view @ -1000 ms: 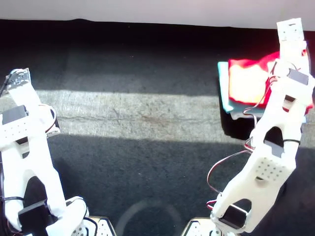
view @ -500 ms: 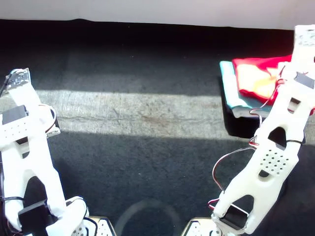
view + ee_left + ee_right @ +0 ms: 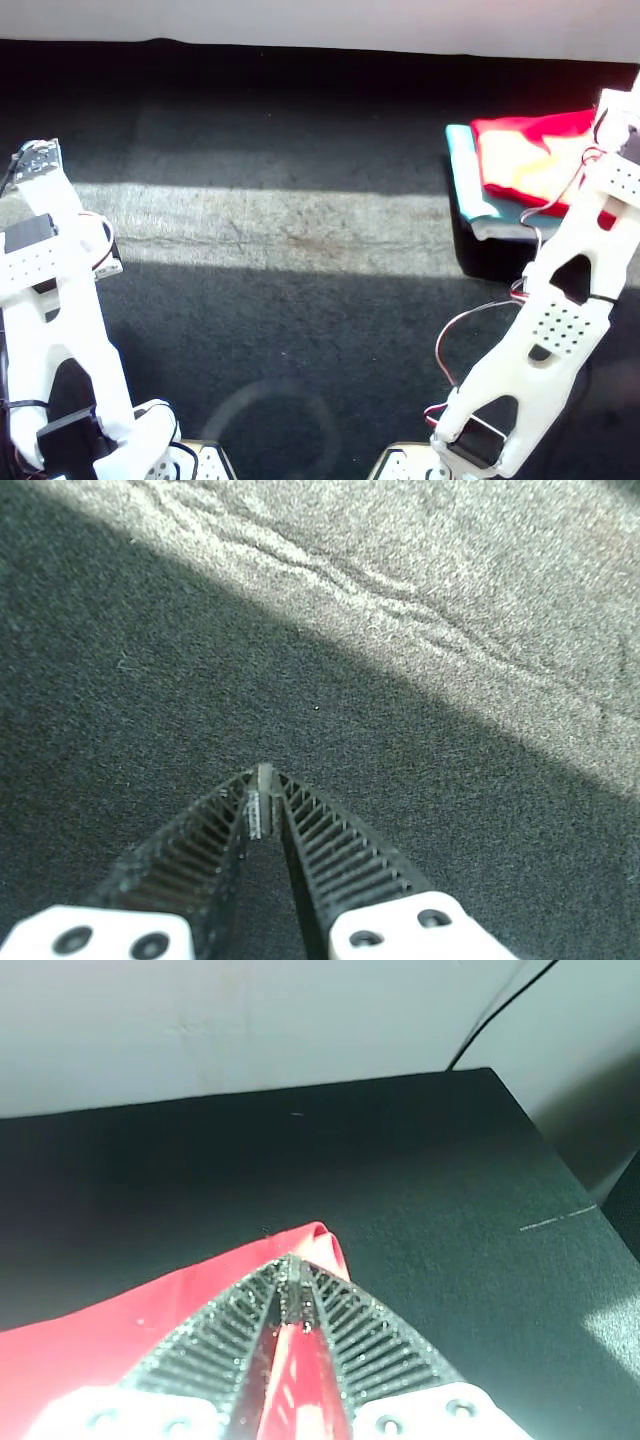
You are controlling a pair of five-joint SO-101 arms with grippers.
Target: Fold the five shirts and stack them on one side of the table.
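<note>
At the back right of the table lies a stack of folded shirts, teal at the bottom and a red shirt on top. The right arm stretches over that stack to the view's right edge. My right gripper is shut, its tips pinched on the far corner of the red shirt. The left arm stands at the table's left side. My left gripper hangs shut over bare dark cloth with nothing in it.
Dark felt-like cloth covers the table, crossed by a sunlit band. A white wall rises behind the table. The table's corner and right edge lie just beyond the red shirt.
The right arm has swung to the right, and the red shirt's near edge has shifted slightly right with it. The left arm has not moved.
</note>
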